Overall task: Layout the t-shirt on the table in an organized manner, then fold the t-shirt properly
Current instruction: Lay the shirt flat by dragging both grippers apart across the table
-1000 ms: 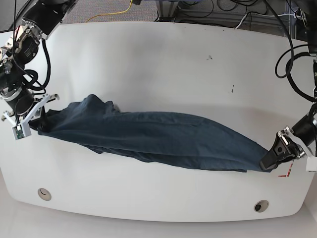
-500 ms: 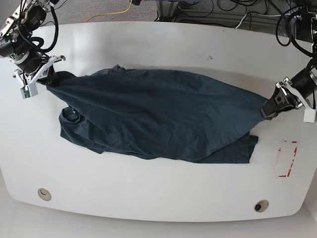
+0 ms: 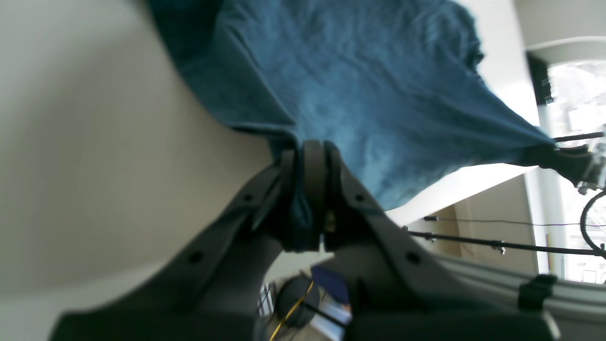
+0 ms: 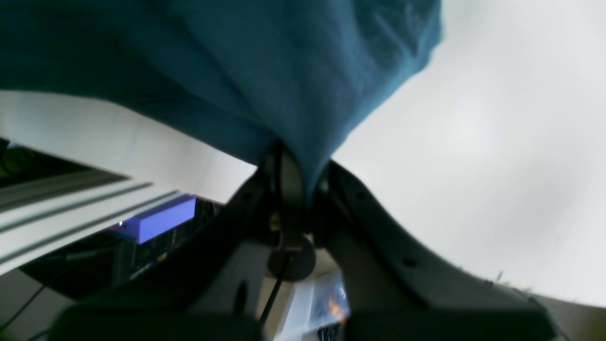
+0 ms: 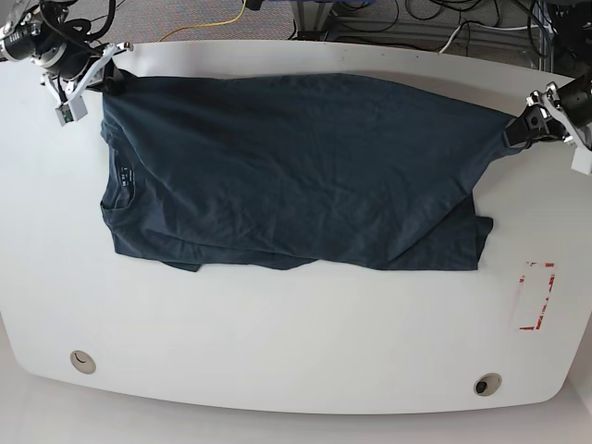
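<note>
Spreading wrinkled navy t-shirt [image 5: 287, 166] — probably cotton.

Bare table [image 5: 277, 324] below t-shirt [image 5: 296, 166]

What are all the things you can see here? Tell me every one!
t-shirt: one, dark navy blue, spread across the far half of the table, two corners held up.
table: one, glossy white, under everything.
red tape rectangle: one, red, on the table beside the left arm's end of the shirt.
round holes: two, near the table's front edge.
yellow cable: one, on the floor behind the table.
left gripper: one, black, clamped on a shirt corner.
right gripper: one, black and white, clamped on the other far corner.
</note>
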`<act>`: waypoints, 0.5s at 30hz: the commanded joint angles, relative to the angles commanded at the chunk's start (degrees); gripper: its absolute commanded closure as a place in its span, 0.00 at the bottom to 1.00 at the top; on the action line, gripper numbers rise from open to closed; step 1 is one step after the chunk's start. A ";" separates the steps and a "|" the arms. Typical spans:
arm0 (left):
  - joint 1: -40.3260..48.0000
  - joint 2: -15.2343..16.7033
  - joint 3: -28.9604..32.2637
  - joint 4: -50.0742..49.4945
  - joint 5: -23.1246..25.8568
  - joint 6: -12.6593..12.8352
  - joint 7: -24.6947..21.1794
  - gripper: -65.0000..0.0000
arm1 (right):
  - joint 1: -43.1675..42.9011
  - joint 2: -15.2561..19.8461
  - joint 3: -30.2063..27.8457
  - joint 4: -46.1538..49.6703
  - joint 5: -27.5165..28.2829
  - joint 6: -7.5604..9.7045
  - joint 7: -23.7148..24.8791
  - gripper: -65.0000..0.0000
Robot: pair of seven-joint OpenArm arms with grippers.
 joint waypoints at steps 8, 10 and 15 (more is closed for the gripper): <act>2.55 0.18 -2.11 0.00 4.31 0.00 0.09 1.00 | -0.44 0.00 -1.41 -0.26 -0.26 0.00 0.00 0.99; 2.55 0.18 -1.58 -0.09 4.40 0.00 0.09 1.00 | -0.53 0.00 -2.20 -0.26 -0.26 0.00 0.00 0.99; 3.87 0.18 -0.79 0.00 4.40 0.00 0.09 1.00 | -0.88 0.00 -3.87 -0.26 -0.26 0.00 -0.09 0.99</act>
